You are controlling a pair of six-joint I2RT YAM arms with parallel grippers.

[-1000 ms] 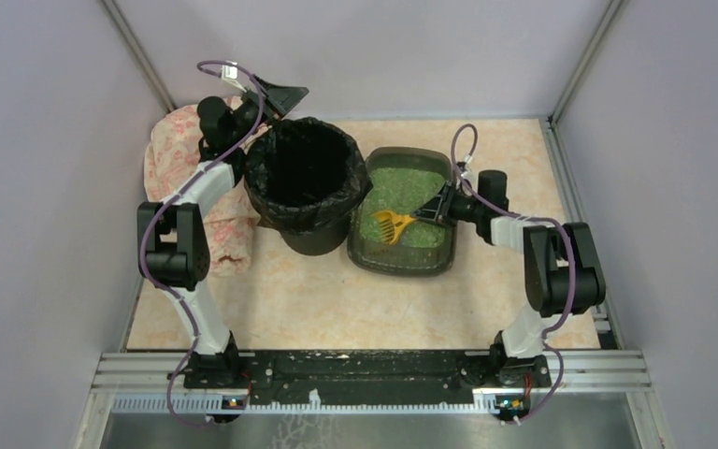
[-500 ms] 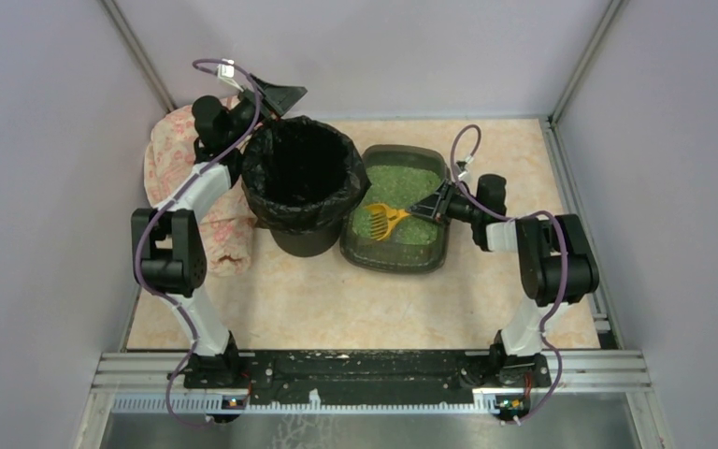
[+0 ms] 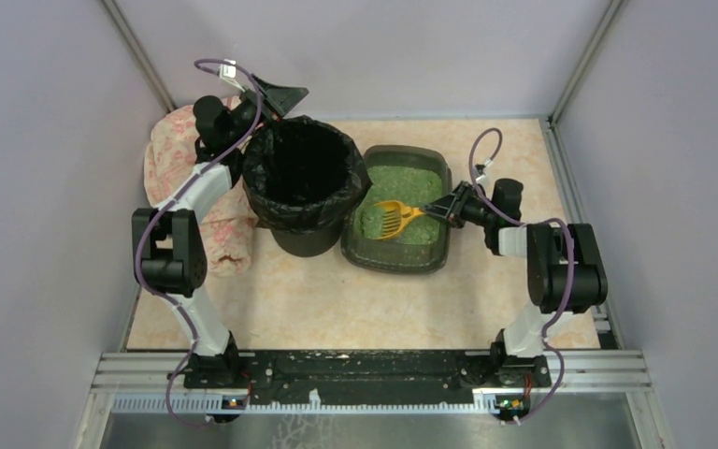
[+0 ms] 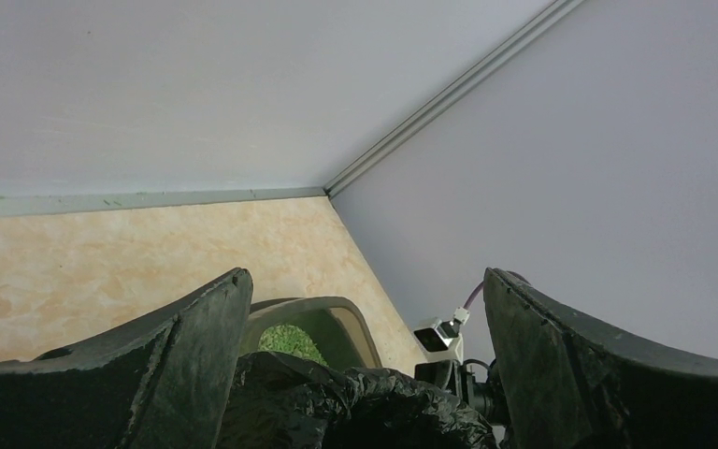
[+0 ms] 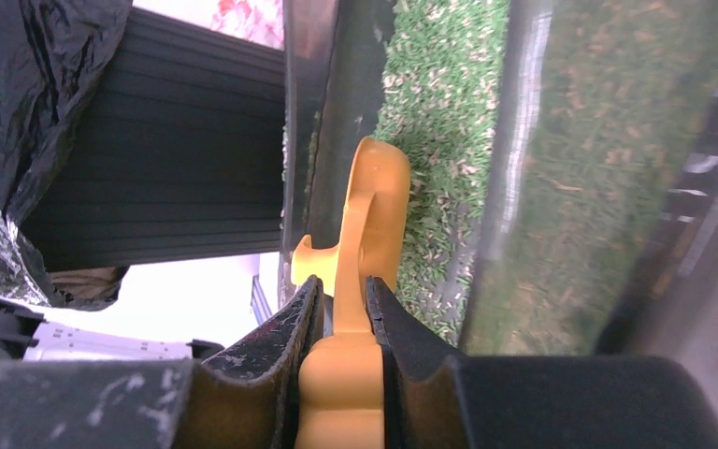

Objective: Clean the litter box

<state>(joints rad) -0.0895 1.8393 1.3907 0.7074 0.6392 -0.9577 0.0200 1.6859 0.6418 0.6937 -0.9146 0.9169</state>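
Note:
The litter box [image 3: 439, 168] is a dark grey-green tray of green granules, right of the black-bagged bin [image 3: 304, 178]. My right gripper [image 3: 441, 208] is shut on the handle of the yellow slotted scoop [image 3: 388, 220], whose head hangs over the tray's near left part. In the right wrist view the scoop [image 5: 371, 224] stands edge-on between my fingers [image 5: 292, 323] over the granules [image 5: 435, 112]. My left gripper [image 3: 280, 98] is open and empty, at the bin's far rim. Its wrist view shows the bin bag [image 4: 355, 412] and the tray's far corner [image 4: 323, 313].
A pink floral cloth [image 3: 173, 159] lies at the far left, against the left wall. The bin stands close against the tray's left side. Grey walls close in the table on three sides. The arm bases sit on a rail at the near edge.
My right gripper has drawn back to the right with the scoop, whose head has shifted a little to the right and farther over the tray. The left arm has stayed in place.

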